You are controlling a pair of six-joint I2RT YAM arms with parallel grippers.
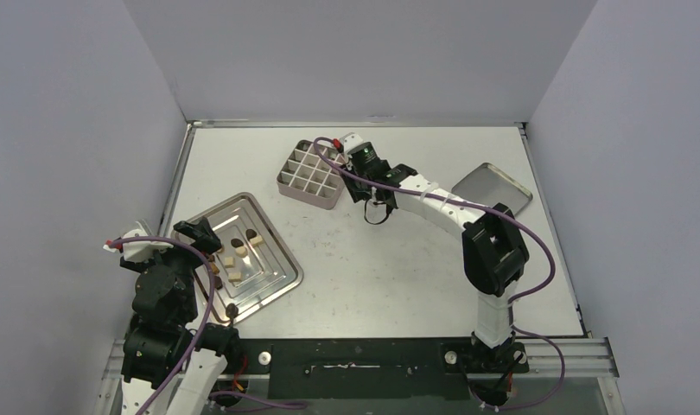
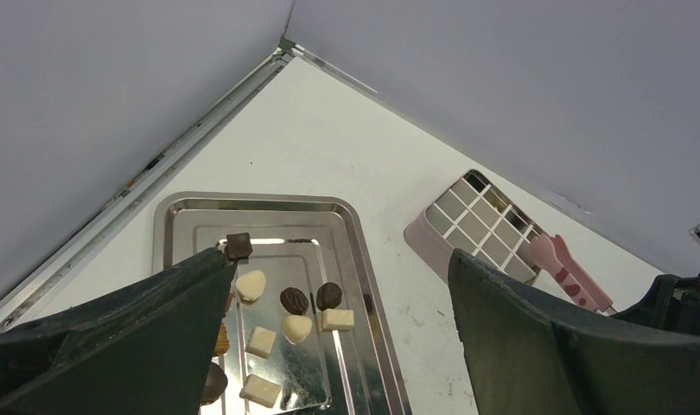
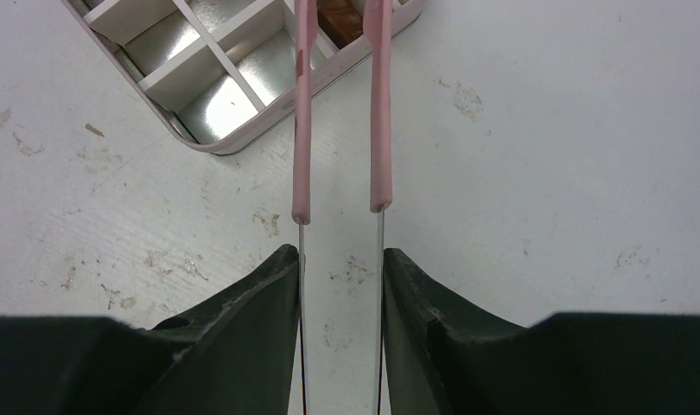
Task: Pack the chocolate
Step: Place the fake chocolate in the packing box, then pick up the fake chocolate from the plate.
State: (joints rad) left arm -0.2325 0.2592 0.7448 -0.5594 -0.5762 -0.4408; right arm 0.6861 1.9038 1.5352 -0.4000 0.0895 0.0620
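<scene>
Right gripper, own wrist view: clamped on tweezers, prongs apart, tips cut off at the top edge over a corner cell of tin. One brown chocolate in that cell; cannot tell if pinched or already let go. Bare surface underneath.

Left wrist view: left gripper wide apart, holding nothing, hanging over tray. Roughly ten more chocolate on tray, dark, tan and cream, hearts and squares, loosely spread. Tin and pink tweezers visible far right.

Top view: tray near left, tin mid-far, close together. Probable lid far right, seen in no other view. Chocolate shapes and the filled cell not made out here.

Handling, judged: tiny, light, rigid, smooth, easily scuffed; rounded ones likely to slip or roll. Best pinched lightly across flat sides with tweezers, not bare gripper.
</scene>
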